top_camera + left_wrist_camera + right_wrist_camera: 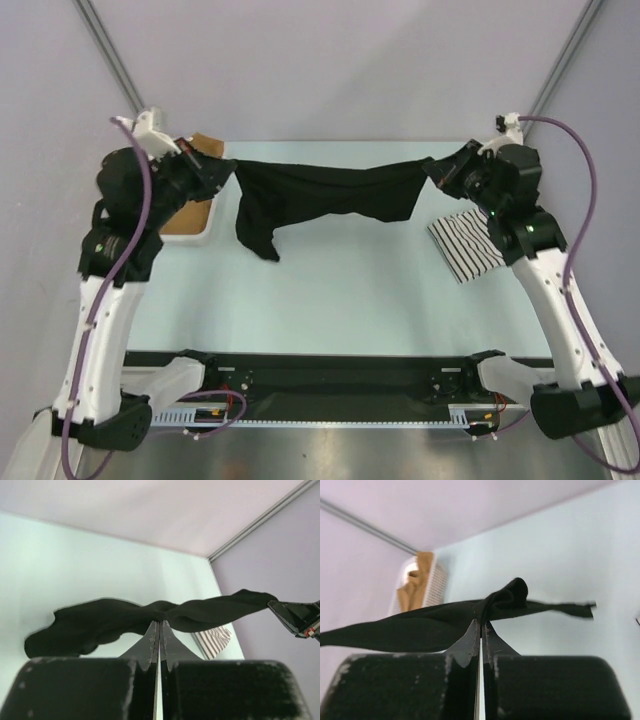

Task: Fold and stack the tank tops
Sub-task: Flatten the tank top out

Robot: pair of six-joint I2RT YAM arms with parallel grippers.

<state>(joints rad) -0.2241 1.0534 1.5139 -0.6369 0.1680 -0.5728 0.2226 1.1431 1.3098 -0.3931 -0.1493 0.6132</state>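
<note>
Plain black cloth tank top [320,195] hangs in the air over the far half of the pale table [330,290], pulled taut for spreading, I judge. My left pincer [228,170] is clamped tight on its 9 o'clock end, my right pincer [432,170] on its 3 o'clock end. A loose part sags at 7 o'clock. White black-striped tank top [462,248] lies at 4 o'clock, under my right arm. White perforated basket [436,587] sits at 9 o'clock. Both sit clear of the lay-down spot.

Soft, even, bright light fills all three views, and shadows on the tabletop [340,300] are barely there. The black tank top [330,195] reads as a nearly featureless dark mass. The near housings of the left pincer [159,626] and right pincer [481,624] are blurred, out of focus.
</note>
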